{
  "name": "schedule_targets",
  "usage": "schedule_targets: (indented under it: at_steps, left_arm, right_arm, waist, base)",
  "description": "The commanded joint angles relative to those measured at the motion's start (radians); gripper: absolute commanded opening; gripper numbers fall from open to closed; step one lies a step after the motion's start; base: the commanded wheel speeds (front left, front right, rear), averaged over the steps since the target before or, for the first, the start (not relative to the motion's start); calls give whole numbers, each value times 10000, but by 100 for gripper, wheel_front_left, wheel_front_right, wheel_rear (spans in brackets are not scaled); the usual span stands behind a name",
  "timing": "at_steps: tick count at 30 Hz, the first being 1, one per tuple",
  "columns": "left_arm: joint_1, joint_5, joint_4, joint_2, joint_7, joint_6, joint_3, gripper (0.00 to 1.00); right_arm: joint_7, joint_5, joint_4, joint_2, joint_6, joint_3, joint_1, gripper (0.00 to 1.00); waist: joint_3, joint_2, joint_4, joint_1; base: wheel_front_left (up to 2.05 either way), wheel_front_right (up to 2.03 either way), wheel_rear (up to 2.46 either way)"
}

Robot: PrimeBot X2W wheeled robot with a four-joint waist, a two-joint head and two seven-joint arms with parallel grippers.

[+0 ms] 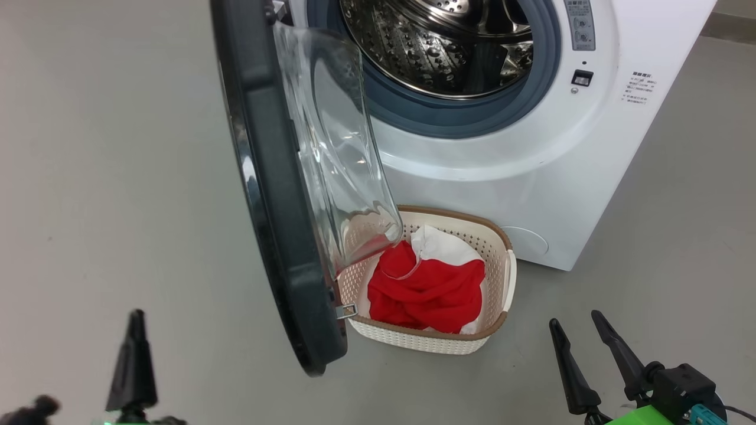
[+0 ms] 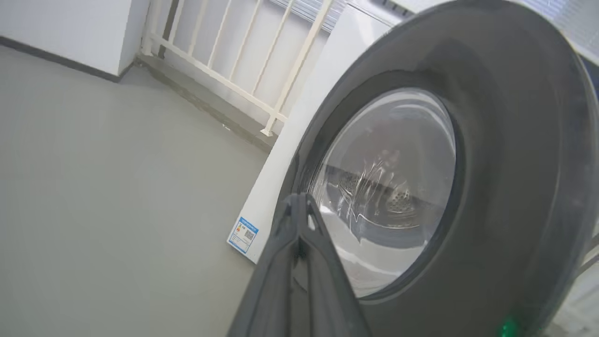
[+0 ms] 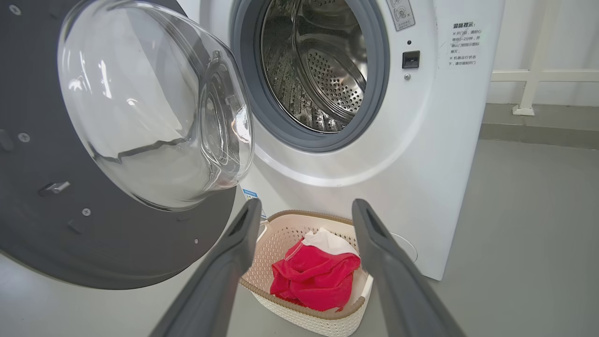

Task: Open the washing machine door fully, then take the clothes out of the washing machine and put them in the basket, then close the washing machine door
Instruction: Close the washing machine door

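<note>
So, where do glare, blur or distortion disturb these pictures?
Head view: the washing machine door glass warps the basket wall behind it; left wrist view: white streaks of glare cross that glass; right wrist view: the right fingers, very near the lens, look oversized and slightly soft.

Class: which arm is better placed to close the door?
Probably left: the left tool, shut, faces the door from outside, ready to push; the right tool, open, points at the basket.
</note>
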Motion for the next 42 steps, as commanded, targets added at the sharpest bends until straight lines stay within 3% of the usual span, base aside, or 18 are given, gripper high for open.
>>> schedule_targets:
  at_steps: [1, 7, 9, 13, 14, 15, 19, 26, 42]
  left_arm:
    - [-410, -858, -299, 84, -120, -50, 428, 0]
    - [-819, -6380, -543, 92, -120, -52, 409, 0]
    - [-928, -8045, -794, 329, 205, -52, 402, 0]
    - [-992, -10226, -1193, 902, 2034, -52, 558, 0]
    - [-987, -10580, -1139, 1033, 2698, -52, 516, 0]
    - [-974, -10972, -984, 1347, 4064, -53, 338, 0]
    - [-1019, -11097, -702, 1786, 6024, -53, 112, 0]
    - [-1048, -10753, -745, 1762, 7741, -53, 28, 0]
    - [-1370, -9342, -1393, 808, 7719, -53, -686, 0]
  right_arm:
    - [-65, -13, -217, -29, 0, 288, -439, 100]
    - [-65, -21, -222, -29, 0, 327, -468, 100]
    - [-65, -21, -220, -34, 0, 337, -475, 100]
    - [-65, -18, -215, -55, 0, 357, -492, 100]
    - [-65, -17, -214, -57, 0, 363, -494, 100]
    - [-65, -18, -212, -56, 0, 395, -491, 100]
    - [-65, -13, -209, -58, 0, 447, -506, 100]
    - [-65, -9, -239, -63, 0, 461, -520, 100]
    - [-65, 31, -283, -66, 0, 451, -780, 100]
  waist:
    - [12, 0, -21, 0]
    - [68, 0, -136, 0]
    - [82, 0, -178, 0]
    - [114, 0, -263, 0]
    - [110, 0, -283, 0]
    - [111, 0, -330, 0]
    - [119, 0, -441, 0]
    - [165, 0, -705, 0]
    - [560, 0, -1401, 0]
  base:
    - [0, 0, 0]
    - [0, 0, 0]
    - [0, 0, 0]
    - [0, 0, 0]
    - [0, 0, 0]
    - [0, 0, 0]
    - [0, 0, 0]
    - [0, 0, 0]
    - [0, 0, 0]
